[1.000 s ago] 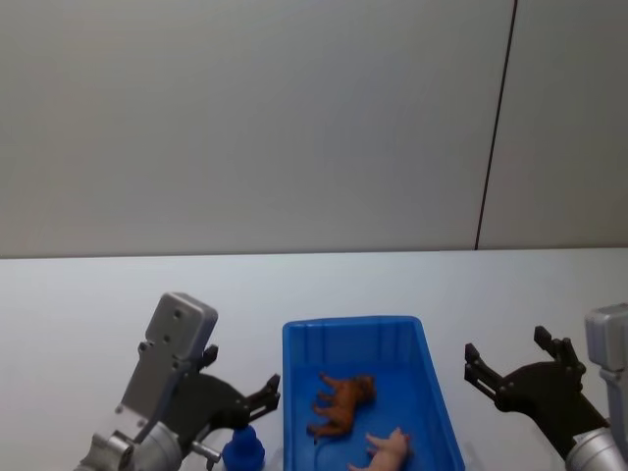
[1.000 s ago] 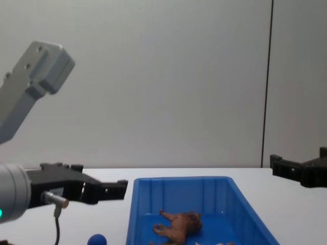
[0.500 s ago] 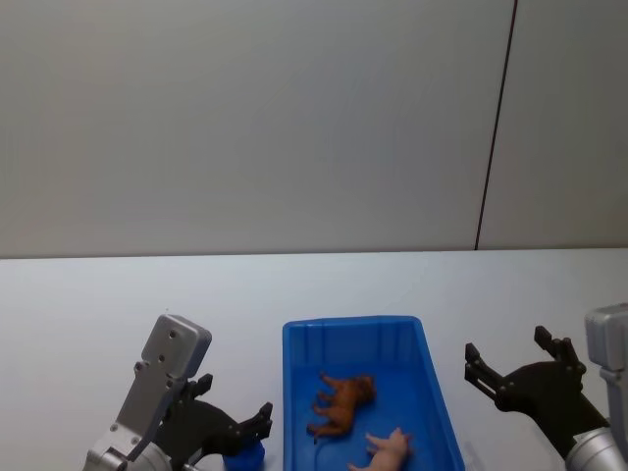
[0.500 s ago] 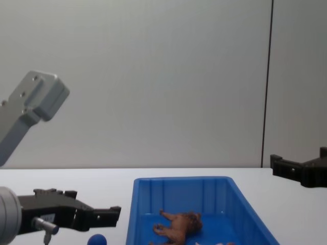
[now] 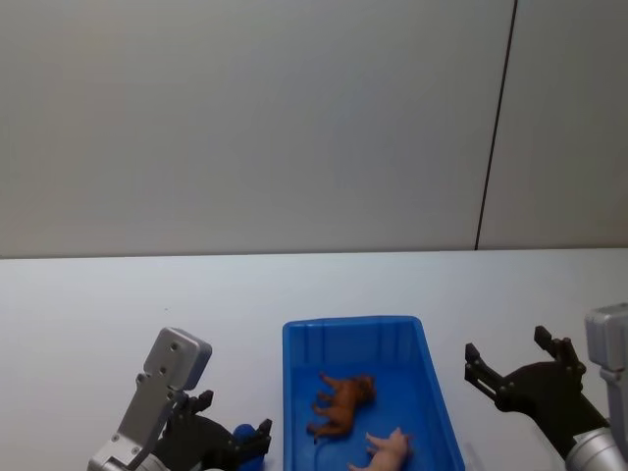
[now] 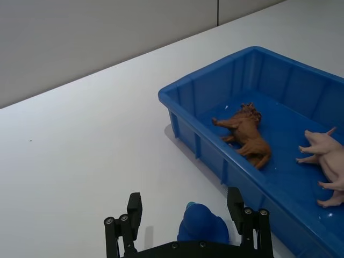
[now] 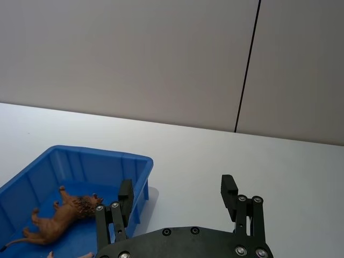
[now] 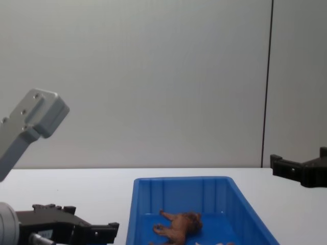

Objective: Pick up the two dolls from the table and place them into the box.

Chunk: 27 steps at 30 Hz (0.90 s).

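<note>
The box [image 5: 425, 367] is a blue bin on the white table between my arms. A brown shaggy animal doll [image 5: 340, 400] lies inside it, with a pale pink pig doll [image 5: 389, 449] lying nearer me in the same bin. A rounded blue toy [image 6: 202, 227] stands on the table just left of the bin. My left gripper [image 6: 184, 198] is open, low over the table, one finger on each side of the blue toy. My right gripper [image 5: 512, 374] hovers open to the right of the bin, holding nothing.
The bin's left wall [image 6: 200, 141] stands close beside the blue toy and my left fingers [image 6: 133, 210]. Bare white table [image 5: 147, 294] stretches to the left and behind the bin, up to a grey wall.
My left gripper has come down, so its open fingers now flank the blue toy. The right arm and the dolls in the bin have not moved.
</note>
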Available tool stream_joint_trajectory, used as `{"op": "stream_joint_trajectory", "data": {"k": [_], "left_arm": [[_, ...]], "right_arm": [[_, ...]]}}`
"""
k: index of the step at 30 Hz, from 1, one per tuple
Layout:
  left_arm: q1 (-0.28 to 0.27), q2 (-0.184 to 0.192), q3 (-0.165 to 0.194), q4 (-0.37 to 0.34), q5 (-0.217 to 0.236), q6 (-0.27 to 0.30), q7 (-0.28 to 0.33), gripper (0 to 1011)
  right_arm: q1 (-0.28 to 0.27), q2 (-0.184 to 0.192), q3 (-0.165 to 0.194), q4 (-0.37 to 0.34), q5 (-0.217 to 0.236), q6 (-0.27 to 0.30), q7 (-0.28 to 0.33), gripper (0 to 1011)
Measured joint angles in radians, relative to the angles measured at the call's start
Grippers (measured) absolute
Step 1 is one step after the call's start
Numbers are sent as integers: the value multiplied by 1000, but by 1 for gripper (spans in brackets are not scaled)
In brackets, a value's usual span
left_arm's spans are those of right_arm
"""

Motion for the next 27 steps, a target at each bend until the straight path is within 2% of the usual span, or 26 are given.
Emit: {"op": "stream_joint_trajectory", "data": {"k": [5,12,13,15,16,19,22,24,27], "left_arm": [[-2,-4,1,13,-2,-1,-22,981],[-6,-11,4,35,-4,1,-50,799],[-7,-12,5,40,-4,2,-55,799],[-7,-12,6,44,-4,3,-59,731],[-7,-13,7,48,-4,4,-63,665],[-6,-14,8,54,-4,4,-68,603],[-5,-14,8,57,-3,3,-70,499],[-4,-14,8,59,0,-1,-73,398],[-3,-15,8,60,1,-7,-73,336]], "right_arm": [[0,0,0,0,0,0,0,1001],[0,0,0,0,0,0,0,1001],[0,0,0,0,0,0,0,1001],[0,0,0,0,0,0,0,1001],[0,0,0,0,0,0,0,1001],[0,0,0,0,0,0,0,1001],[0,0,0,0,0,0,0,1001],[0,0,0,0,0,0,0,1001],[0,0,0,0,0,0,0,1001]]}}
